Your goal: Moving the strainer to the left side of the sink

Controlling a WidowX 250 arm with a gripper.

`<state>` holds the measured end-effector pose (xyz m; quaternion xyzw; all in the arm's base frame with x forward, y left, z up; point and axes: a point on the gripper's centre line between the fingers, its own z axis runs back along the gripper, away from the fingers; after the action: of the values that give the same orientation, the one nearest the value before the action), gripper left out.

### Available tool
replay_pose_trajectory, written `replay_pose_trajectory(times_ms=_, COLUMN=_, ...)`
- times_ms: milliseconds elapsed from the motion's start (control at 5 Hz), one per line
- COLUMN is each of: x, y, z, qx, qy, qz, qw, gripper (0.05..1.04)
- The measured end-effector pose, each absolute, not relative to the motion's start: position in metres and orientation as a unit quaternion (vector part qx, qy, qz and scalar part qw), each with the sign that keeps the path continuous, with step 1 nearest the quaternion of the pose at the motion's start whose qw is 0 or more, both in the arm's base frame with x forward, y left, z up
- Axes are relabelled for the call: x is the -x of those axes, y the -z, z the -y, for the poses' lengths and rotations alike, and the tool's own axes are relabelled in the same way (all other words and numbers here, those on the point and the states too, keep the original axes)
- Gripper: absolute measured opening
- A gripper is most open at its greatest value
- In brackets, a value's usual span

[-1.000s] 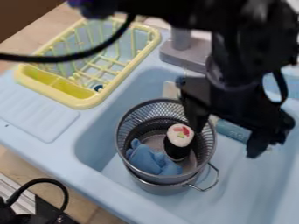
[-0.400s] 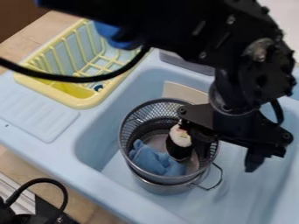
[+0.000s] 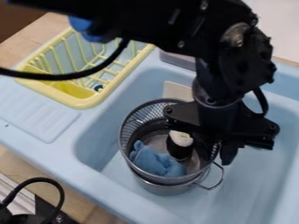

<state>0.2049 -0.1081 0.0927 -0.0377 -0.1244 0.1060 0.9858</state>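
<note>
Camera view, catalogued by us from largest down. One sink [image 3: 104,120], pale blue: in it we found everything that counted. One black arm [image 3: 234,57]: we noted it a little left of where it had been just before, with its hand [image 3: 218,149] brought in against the strainer's right rim. Whether the hand was spread or pinched on that rim, we could not tell. One strainer [image 3: 133,127], grey mesh, upright in the basin: we saw it hold its place through that last shift. We judged this the approach or grasp, with the carry to the left side yet to be made. One blue cloth [image 3: 154,162] and one black-and-white toy [image 3: 180,146], both inside: we reckoned they might tip or spill if the strainer were lifted by one edge.
</note>
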Motion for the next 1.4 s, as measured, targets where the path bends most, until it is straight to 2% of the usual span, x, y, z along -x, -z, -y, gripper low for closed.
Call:
replay_pose_trajectory(times_ms=200, x=-0.203, y=-0.096, z=0.105, qx=0.023, qy=-0.105, qz=0.115, qw=0.988, gripper=0.076)
replay_pose_trajectory(times_ms=400, x=-0.204, y=-0.101, z=0.105, qx=0.023, qy=-0.095, qz=0.087, qw=0.991, gripper=0.056)
replay_pose_trajectory(times_ms=800, x=-0.201, y=-0.106, z=0.104, qx=-0.025, qy=-0.080, qz=0.061, qw=0.995, gripper=0.055)
replay_pose_trajectory(times_ms=1400, x=-0.204, y=-0.131, z=0.108, qx=-0.090, qy=-0.048, qz=0.085, qw=0.991, gripper=0.055)
